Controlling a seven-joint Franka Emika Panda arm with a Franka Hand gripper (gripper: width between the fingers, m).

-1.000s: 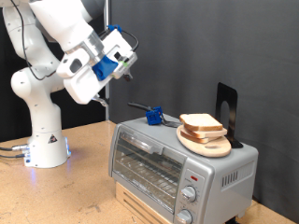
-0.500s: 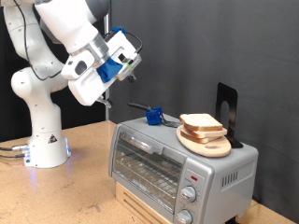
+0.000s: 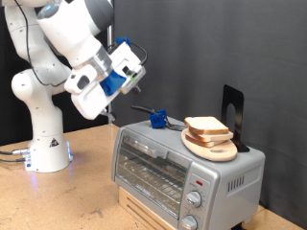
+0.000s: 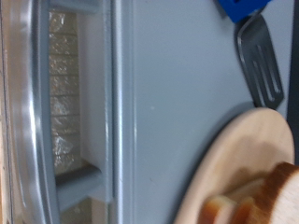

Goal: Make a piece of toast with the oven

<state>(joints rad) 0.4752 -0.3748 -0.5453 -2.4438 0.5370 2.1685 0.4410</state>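
Observation:
The silver oven stands at the exterior view's lower right with its glass door shut. On its top lies a round light-wood board with three slices of toast stacked on it. My gripper hangs in the air above and to the exterior view's left of the oven, holding nothing that I can see. Its fingers do not show in the wrist view. The wrist view looks down on the oven's top, the door handle, the board's edge and a corner of the toast.
A spatula with a black handle and a blue block on it lies on the oven top beside the board; it also shows in the wrist view. A black upright stand is behind the board. The oven sits on a wooden base. The robot's base is at the left.
The arm has swung a little down and towards the exterior view's right, closer to the oven. The toast, board and oven have not moved.

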